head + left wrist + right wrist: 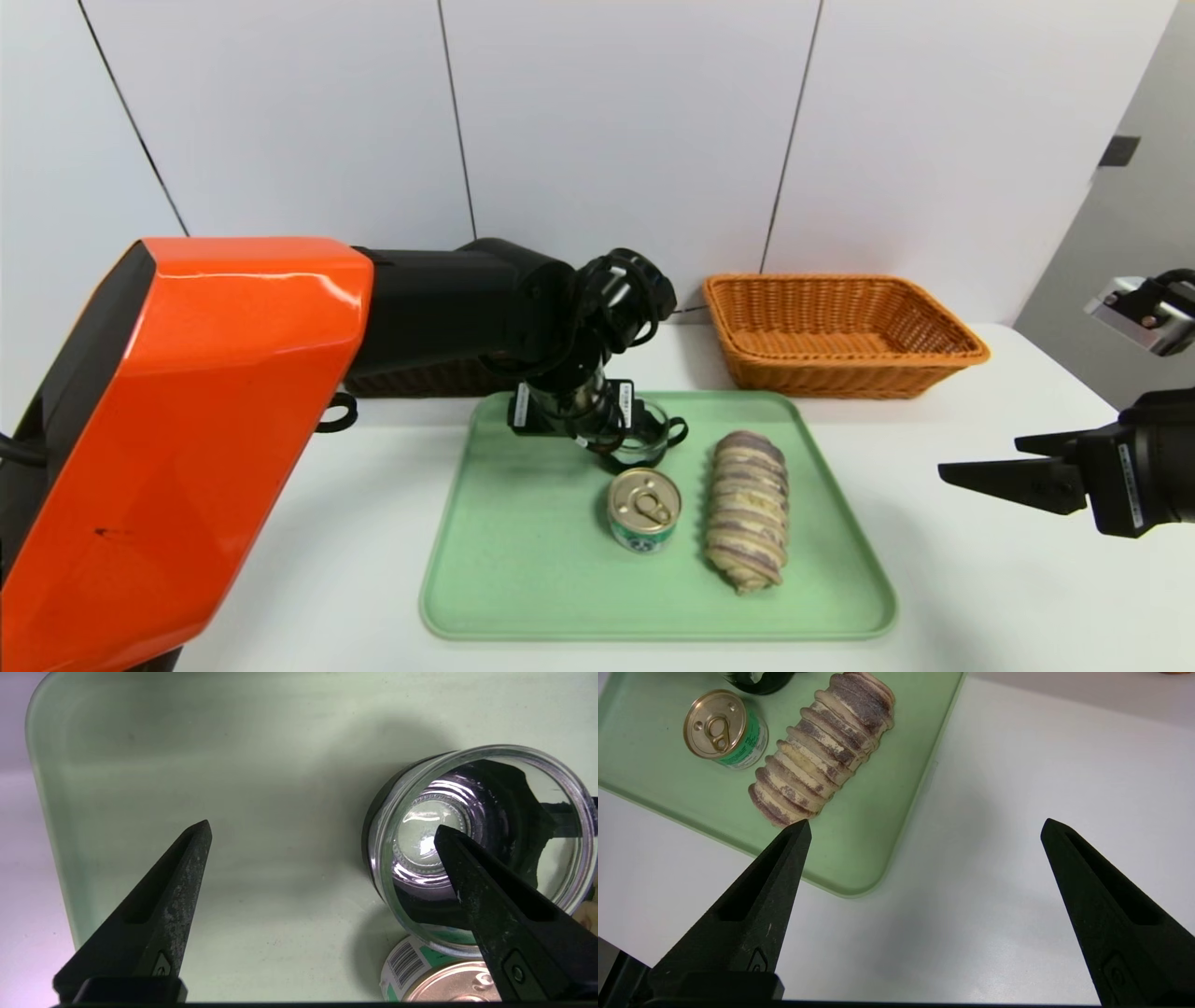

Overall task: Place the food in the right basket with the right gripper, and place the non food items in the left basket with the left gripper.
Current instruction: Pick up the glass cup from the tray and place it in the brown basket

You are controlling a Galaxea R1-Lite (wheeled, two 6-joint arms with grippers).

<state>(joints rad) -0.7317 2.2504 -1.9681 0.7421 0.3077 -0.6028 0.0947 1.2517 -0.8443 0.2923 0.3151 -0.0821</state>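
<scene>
wide-open, empty left jaws (323,823) hover over the smooth green tray (523,579) by the round glass cup (646,434).

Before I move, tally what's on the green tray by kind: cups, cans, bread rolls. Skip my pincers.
Glass cups: 1, the clear one with a black handle
Cans: 1, gold lid and green label
Bread rolls: 1, striped
Total on the tray: 3
</scene>
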